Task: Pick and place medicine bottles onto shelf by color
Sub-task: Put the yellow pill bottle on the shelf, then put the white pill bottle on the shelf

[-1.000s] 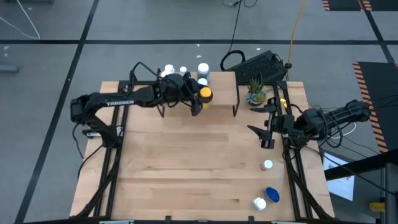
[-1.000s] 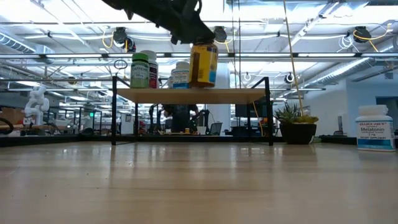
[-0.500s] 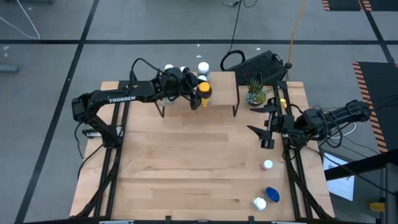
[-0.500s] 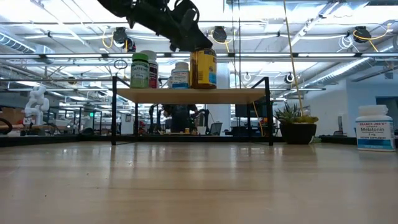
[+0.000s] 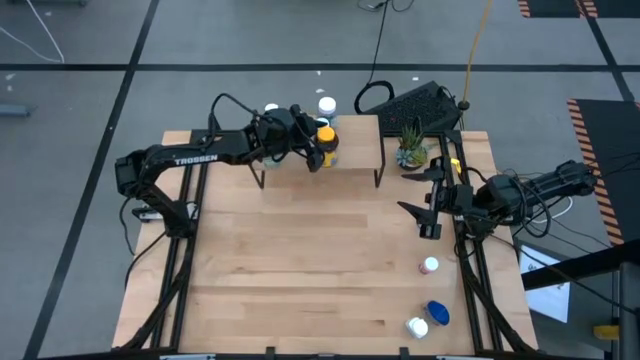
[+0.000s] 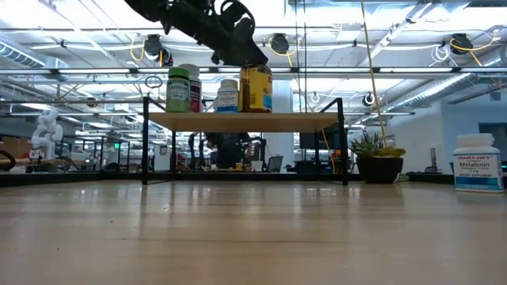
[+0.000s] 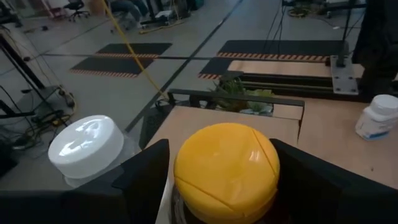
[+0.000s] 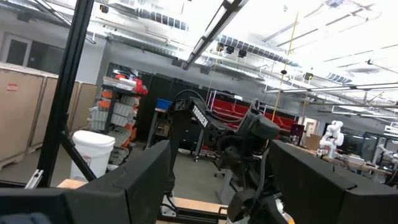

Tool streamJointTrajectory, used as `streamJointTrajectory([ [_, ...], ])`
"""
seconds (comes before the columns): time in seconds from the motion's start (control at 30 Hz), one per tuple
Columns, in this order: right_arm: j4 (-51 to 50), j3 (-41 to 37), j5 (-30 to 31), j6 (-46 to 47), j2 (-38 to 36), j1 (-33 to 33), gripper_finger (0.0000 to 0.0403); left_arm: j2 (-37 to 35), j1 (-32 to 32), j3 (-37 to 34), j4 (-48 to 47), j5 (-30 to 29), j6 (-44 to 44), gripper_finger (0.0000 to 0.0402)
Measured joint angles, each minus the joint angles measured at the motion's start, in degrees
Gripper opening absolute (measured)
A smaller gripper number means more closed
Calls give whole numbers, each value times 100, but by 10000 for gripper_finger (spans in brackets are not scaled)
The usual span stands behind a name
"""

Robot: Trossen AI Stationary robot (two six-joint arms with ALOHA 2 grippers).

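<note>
High view: left gripper [image 5: 316, 146] is open around the yellow-capped amber bottle [image 5: 324, 133], now further in over the shelf [image 5: 352, 135] than 1 s ago. Right gripper [image 5: 428, 207] waits spread at the bench's right edge; 3 bottles lie near the right front corner.

Low view: the amber bottle [image 6: 256, 87] has come down and now rests on the shelf [image 6: 245, 120]; the fingers have opened to release it. Blue-labelled white bottle [image 6: 228, 95] just beside it, green bottle [image 6: 179, 89] further along, crowding the withdrawal.

Left wrist view: fingers [image 7: 144, 176] flank the yellow cap [image 7: 226, 163]; white cap [image 7: 86, 144] close.
</note>
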Motion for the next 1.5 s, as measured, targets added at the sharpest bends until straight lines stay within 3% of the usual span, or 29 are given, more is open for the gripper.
streamJointTrajectory([
  [0.63,-62,2,0,0,0,-2,267,-66,-104,-11,195,-18,-28,296],
  [0.87,-140,2,0,0,6,-2,267,-577,-413,-11,-4,-1076,47,305],
  [1.03,-11,2,-45,-56,216,-2,267,-1077,-733,2,-664,-1284,-307,291],
  [1.1,94,2,-225,-120,369,-3,267,-1242,-941,-167,-830,-1309,-430,280],
  [1.23,385,2,-293,-28,785,-138,267,-1455,-1523,-1098,130,-1356,-566,256],
  [1.4,199,2,725,337,1001,-484,267,-1517,-2181,-2176,1200,-1652,-569,227],
  [1.5,-908,2,2520,377,864,-588,267,-1511,-2428,-2473,987,-1670,-433,212],
])
